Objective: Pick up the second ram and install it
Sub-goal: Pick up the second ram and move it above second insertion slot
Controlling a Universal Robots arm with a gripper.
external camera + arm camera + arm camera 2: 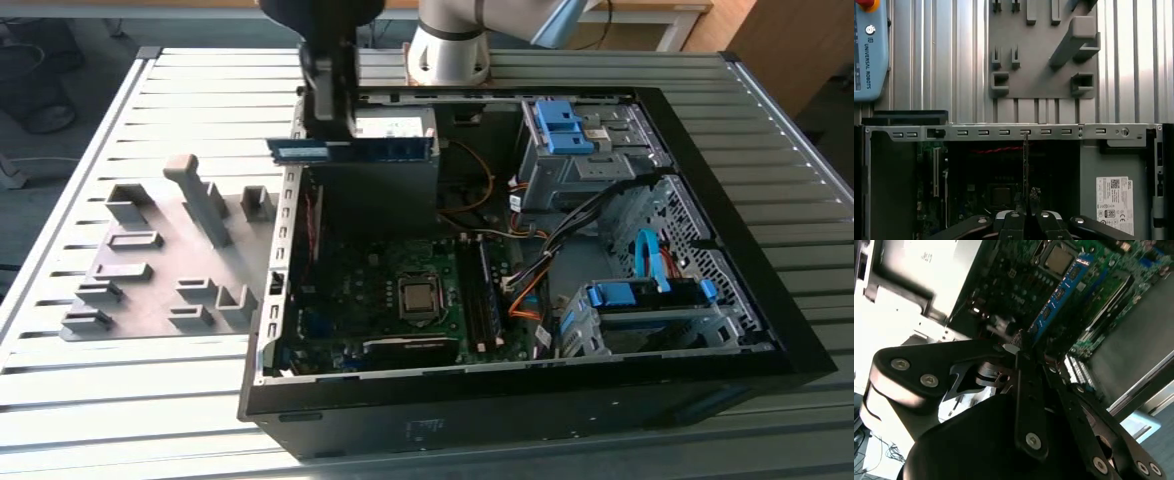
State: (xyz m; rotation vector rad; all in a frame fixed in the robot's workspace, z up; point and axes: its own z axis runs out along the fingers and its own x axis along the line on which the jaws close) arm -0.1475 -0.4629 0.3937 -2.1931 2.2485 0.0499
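The second ram hangs level in the air above the back left corner of the open computer case, its blue-and-white label end toward the exterior view's left. My gripper is shut on its upper edge. In the second wrist view the ram sticks out from the closed gripper over the motherboard. In the first wrist view the ram appears edge-on as a thin line above the gripper, just inside the case wall.
A grey fixture plate with upright blocks lies on the slatted table at the exterior view's left of the case. Another dark memory stick stands in a motherboard slot beside the processor. Drive cages with blue latches and cables crowd the case's right side.
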